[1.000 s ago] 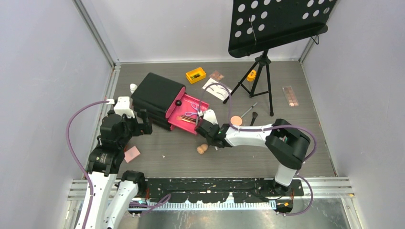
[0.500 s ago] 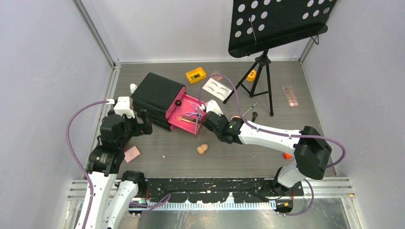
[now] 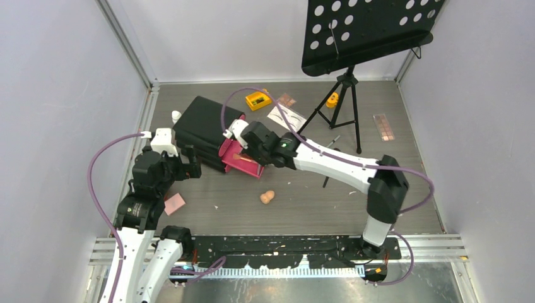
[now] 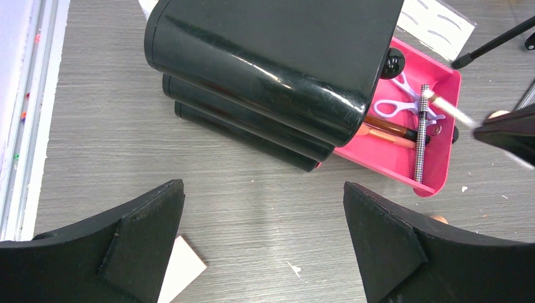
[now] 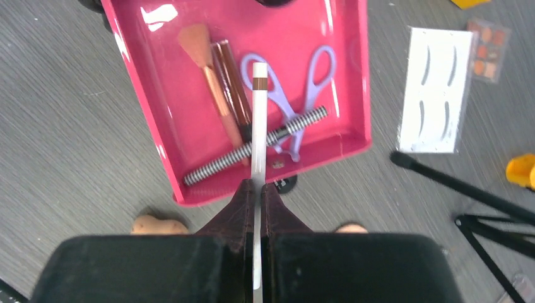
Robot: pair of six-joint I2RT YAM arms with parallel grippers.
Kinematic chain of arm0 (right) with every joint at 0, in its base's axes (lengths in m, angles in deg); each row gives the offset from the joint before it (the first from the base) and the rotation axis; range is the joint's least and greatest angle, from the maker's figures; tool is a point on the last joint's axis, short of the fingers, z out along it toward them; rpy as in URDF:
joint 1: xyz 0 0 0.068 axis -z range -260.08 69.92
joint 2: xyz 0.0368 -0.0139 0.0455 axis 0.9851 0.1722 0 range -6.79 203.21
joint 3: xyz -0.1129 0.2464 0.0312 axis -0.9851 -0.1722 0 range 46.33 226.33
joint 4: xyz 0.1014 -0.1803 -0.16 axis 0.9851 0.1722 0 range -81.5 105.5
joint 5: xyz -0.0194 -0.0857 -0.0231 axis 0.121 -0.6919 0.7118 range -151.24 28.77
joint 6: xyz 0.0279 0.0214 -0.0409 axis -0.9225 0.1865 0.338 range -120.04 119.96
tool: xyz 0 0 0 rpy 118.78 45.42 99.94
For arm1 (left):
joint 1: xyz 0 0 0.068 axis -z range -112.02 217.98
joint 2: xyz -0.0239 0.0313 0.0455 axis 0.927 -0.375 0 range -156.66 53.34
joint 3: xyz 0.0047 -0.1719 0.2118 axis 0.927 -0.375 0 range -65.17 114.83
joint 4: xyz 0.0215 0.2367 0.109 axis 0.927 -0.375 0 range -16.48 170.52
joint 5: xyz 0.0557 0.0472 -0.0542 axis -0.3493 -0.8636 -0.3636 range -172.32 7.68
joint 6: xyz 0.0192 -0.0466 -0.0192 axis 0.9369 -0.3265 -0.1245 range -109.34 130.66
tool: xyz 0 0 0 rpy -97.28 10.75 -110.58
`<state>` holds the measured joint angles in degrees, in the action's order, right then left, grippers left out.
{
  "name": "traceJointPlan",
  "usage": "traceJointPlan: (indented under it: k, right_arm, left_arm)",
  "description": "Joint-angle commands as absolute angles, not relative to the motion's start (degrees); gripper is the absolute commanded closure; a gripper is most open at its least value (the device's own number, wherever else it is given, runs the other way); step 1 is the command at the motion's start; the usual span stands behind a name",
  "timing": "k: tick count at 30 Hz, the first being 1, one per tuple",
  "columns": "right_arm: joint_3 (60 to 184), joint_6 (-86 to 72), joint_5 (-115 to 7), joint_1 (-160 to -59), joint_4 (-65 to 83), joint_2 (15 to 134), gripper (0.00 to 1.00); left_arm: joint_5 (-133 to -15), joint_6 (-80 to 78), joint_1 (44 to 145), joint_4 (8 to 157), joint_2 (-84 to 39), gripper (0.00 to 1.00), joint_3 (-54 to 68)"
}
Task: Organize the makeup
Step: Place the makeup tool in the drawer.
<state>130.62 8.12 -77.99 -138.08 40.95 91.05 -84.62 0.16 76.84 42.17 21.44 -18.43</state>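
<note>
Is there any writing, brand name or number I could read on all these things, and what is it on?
No readable text anywhere in these views.
White eyebrow card: only printed eyebrow shapes, no words.
Yellow box: a dark patch on top, too small to read.
Black chest: plain and glossy, no label seen.
Thin white stick: a copper band near its tip, no lettering.

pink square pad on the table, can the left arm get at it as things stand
Probably yes: the pink square pad lies bare right beside the left arm, whose jaws stand open and empty; the right arm is away over the pink drawer.
</note>
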Motion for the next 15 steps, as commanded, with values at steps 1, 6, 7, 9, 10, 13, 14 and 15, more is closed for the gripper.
traceJointPlan:
  k: [1, 6, 7, 9, 10, 13, 14, 15]
  right_arm:
    - [137.5, 13.6, -73.4, -138.1, 44.3, 97.9, 1.0]
    - [141.8, 16.1, -72.7, -138.1, 43.6, 102.5, 1.0]
    - [142.8, 16.4, -72.7, -138.1, 43.8, 103.4, 1.0]
    - [144.4, 17.0, -72.6, -138.1, 43.8, 104.9, 1.0]
    - [145.3, 17.3, -72.6, -138.0, 43.7, 105.6, 1.0]
    - [146.6, 17.8, -72.4, -138.1, 42.8, 107.1, 0.97]
    - [146.8, 17.8, -72.5, -138.1, 42.4, 107.5, 0.89]
    - [147.0, 17.7, -72.9, -138.1, 42.1, 107.9, 0.76]
  left_arm:
    - [-83.7, 0.2, 76.4, 45.0, 21.9, 0.0, -18.5]
    - [-83.6, 0.2, 76.4, 45.0, 22.0, 0.0, -18.5]
    - [-83.6, 0.2, 76.4, 44.9, 22.0, 0.0, -18.5]
    - [-83.6, 0.2, 76.4, 45.0, 22.0, 0.0, -18.5]
    - [-83.6, 0.2, 76.4, 45.0, 22.0, 0.0, -18.5]
    - [-83.7, 0.2, 76.4, 45.0, 22.0, 0.0, -18.5]
    - [-83.7, 0.2, 76.4, 45.0, 22.0, 0.0, -18.5]
    - [-83.7, 0.2, 76.4, 45.0, 22.0, 0.0, -18.5]
